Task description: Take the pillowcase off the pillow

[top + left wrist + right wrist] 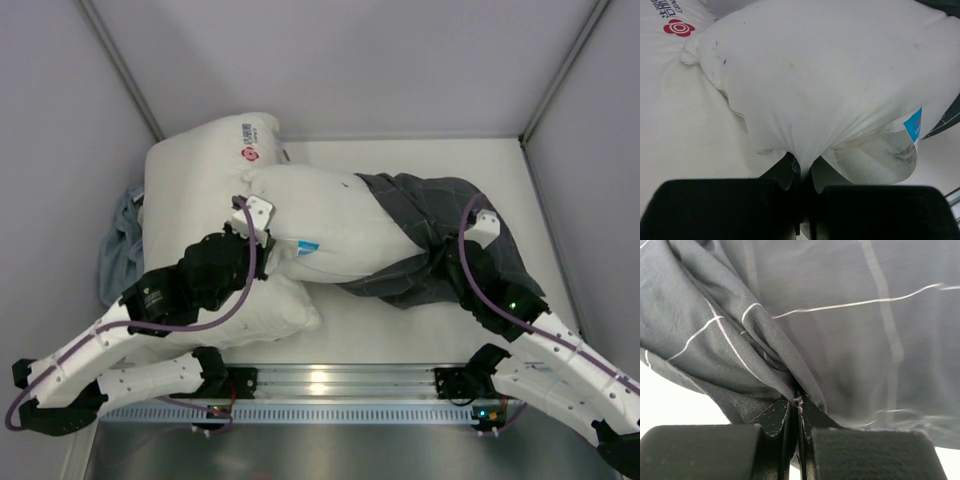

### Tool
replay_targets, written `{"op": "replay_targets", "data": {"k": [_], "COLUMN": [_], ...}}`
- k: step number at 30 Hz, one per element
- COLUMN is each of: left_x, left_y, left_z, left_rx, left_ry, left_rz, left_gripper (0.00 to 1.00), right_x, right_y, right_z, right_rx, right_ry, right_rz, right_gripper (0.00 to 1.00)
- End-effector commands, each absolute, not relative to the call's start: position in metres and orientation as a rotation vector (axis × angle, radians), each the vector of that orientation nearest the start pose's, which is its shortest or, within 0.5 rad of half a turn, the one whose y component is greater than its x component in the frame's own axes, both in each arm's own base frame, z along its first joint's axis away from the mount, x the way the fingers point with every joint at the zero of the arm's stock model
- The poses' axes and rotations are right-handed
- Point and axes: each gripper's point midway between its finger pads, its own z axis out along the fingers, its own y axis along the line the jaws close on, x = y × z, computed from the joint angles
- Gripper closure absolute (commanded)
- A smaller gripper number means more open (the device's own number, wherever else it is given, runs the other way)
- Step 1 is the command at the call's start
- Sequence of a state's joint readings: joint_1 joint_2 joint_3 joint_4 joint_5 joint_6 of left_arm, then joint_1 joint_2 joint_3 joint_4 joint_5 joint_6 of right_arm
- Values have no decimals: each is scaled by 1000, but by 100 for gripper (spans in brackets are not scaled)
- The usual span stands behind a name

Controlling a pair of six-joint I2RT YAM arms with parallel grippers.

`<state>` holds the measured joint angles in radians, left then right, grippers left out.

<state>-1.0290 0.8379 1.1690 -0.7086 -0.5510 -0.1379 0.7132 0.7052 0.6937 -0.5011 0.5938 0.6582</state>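
Two arms, one pillowcase, and two clearly distinct white pillows on one white table [400, 335].

(a) The plain white pillow [325, 220] lies across the table's middle. Its left end rests on the second pillow, which bears a red round logo [248, 154]. One small blue tag [913, 125] shows on the plain pillow's near side.

(b) The dark grey-blue checked pillowcase [430, 215] is bunched at the pillow's right end, covering only that end and leaving most of the pillow bare.

(c) The left gripper [802, 167] has its jaws closed, pinching a pucker of the pillow's white cloth at its left end.

(d) The right gripper [799, 402] has its jaws together, clamped on one gathered fold of the pillowcase.

(e) One light blue cloth [118, 245] lies at the far left, beside the logo pillow. Whether the white bulk [275, 310] under the left arm is a third pillow cannot be told.
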Motion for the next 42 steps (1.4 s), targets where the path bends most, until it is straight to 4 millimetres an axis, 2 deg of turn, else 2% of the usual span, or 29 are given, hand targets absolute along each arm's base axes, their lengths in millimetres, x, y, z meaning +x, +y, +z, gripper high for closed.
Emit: {"op": "replay_targets", "data": {"k": [1, 2, 5, 11, 14, 15, 18, 20, 21, 24, 26, 30, 33, 37, 41, 42], "left_x": [203, 200, 193, 191, 191, 192, 194, 198, 199, 204, 206, 202, 199, 195, 194, 193], "left_y": [-82, -73, -63, -65, -69, -71, -82, -95, -98, -106, -104, -86, -72, -61, -68, -71], "left_z": [395, 396, 392, 375, 368, 366, 362, 357, 355, 351, 354, 369, 379, 386, 379, 377], "left_rx": [97, 73, 60, 78, 88, 91, 117, 145, 152, 167, 158, 104, 61, 34, 66, 79], "left_ry": [1659, 1651, 1659, 1698, 1711, 1716, 1727, 1741, 1747, 1765, 1763, 1733, 1704, 1685, 1700, 1704], "left_rz": [-142, -142, -148, -151, -158, -161, -180, -194, -193, -173, -157, -131, -121, -121, -149, -159], "left_gripper": [100, 100, 100, 100, 100, 100, 100, 100, 100, 100, 100, 100, 100, 100, 100, 100], "right_x": [239, 239, 239, 239, 238, 239, 236, 232, 229, 225, 224, 224, 225, 226, 234, 235], "right_y": [61, 59, 56, 53, 61, 69, 121, 137, 144, 140, 128, 85, 76, 82, 95, 104], "right_z": [186, 187, 190, 197, 203, 208, 214, 215, 224, 242, 255, 269, 266, 257, 253, 252], "right_rx": [340, 342, 351, 357, 316, 282, -16, -80, -90, -64, -22, 113, 144, 133, 90, 44], "right_ry": [1970, 1966, 1955, 1946, 1956, 1960, 2023, 2055, 2051, 2006, 1964, 1971, 1985, 2001, 1994, 2001], "right_rz": [-13, -15, -21, -26, 26, 64, 290, 360, 416, 442, 414, 199, 135, 153, 190, 221], "right_gripper": [100, 100, 100, 100, 99, 79, 38, 31, 27, 25, 24, 24, 24, 25, 25, 26]}}
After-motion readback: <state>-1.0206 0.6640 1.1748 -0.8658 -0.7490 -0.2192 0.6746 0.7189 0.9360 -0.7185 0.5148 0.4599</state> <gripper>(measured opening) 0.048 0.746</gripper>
